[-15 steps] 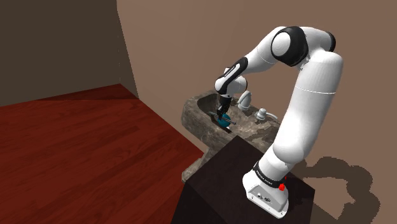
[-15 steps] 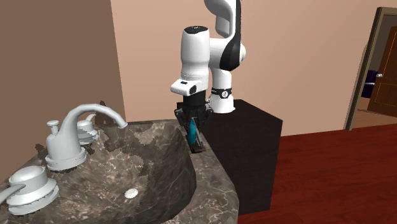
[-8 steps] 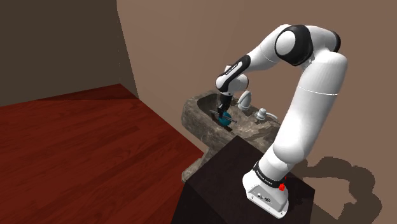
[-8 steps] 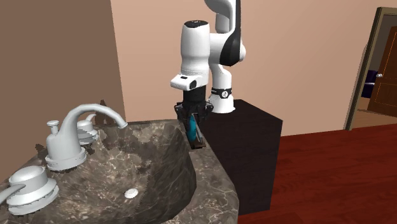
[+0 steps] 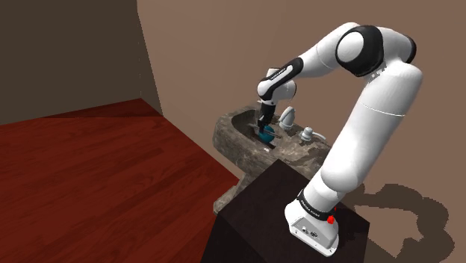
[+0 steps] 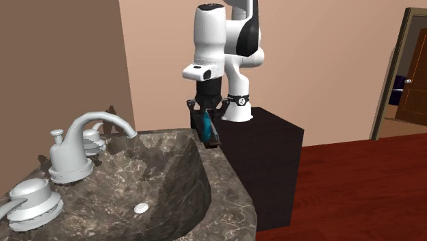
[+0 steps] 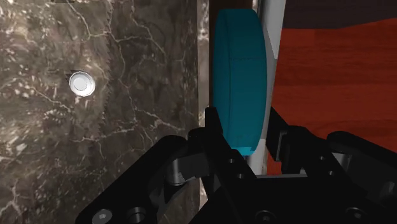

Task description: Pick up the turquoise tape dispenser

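Bathroom; dark veined stone worktop (image 6: pixel 226 188) with sunken basin, white faucet (image 6: pixel 81 147). Item: turquoise tape dispenser (image 7: pixel 238 83), on edge, clamped across its flat sides by the gripper (image 7: pixel 245 132), the narrow width suiting that grasp. Location: just above the basin rim, seemingly clear of it.

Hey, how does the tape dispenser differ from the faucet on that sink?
The dispenser is turquoise; the faucet is white. The dispenser is a flat, narrow slab held on edge; the faucet arches in a curve. The dispenser is clasped in the hand at the sink's rim nearest the stand; the faucet stands mounted across the basin, untouched. Both are at the sink.
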Tool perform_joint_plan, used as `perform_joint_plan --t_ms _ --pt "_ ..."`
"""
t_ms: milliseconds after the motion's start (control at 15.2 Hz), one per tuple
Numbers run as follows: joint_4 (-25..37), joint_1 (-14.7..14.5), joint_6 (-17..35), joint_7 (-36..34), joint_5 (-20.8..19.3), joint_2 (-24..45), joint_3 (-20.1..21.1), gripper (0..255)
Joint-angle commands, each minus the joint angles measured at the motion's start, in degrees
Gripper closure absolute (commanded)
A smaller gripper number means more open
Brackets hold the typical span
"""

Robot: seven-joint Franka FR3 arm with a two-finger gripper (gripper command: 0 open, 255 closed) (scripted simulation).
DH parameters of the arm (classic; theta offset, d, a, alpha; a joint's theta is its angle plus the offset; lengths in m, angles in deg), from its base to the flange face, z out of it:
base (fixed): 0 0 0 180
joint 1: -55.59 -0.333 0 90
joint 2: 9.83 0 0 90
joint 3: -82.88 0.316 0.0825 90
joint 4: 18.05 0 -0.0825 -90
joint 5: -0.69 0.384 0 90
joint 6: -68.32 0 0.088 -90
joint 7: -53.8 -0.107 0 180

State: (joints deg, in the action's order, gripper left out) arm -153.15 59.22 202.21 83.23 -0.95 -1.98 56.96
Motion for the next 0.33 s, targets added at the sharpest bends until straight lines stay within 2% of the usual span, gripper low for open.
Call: perform_joint_plan --t_ms 0,264 --pt "0.2 -0.1 -1.5 -0.5 -0.7 -1.4 -0.2 255" --pt "0.6 -0.3 -3.1 -0.9 -1.5 -2.8 -0.3 255"
